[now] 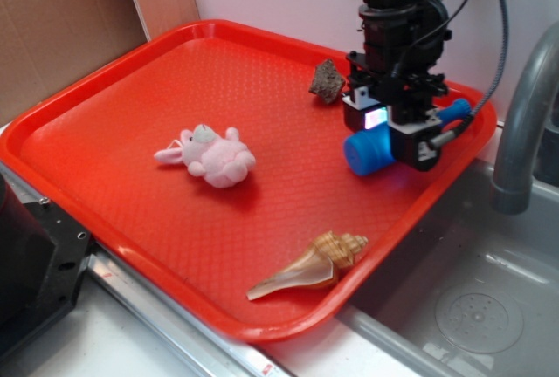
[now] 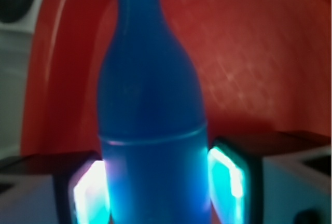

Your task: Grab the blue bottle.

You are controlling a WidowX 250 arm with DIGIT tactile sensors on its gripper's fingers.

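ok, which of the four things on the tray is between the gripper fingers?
The blue bottle, lying on its side near the tray's right edge. The rock, pink plush toy and seashell lie clear of the gripper.

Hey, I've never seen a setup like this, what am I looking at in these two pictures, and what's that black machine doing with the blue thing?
The black machine is a robot arm; its gripper is a two-fingered claw. One picture is taken from outside, looking down on a red tray beside a sink. The other comes from a camera on the arm's wrist, looking along the glowing fingers. The blue bottle lies between those fingers, which press its sides. Also on the tray: a pink plush bunny, a seashell and a small rock.
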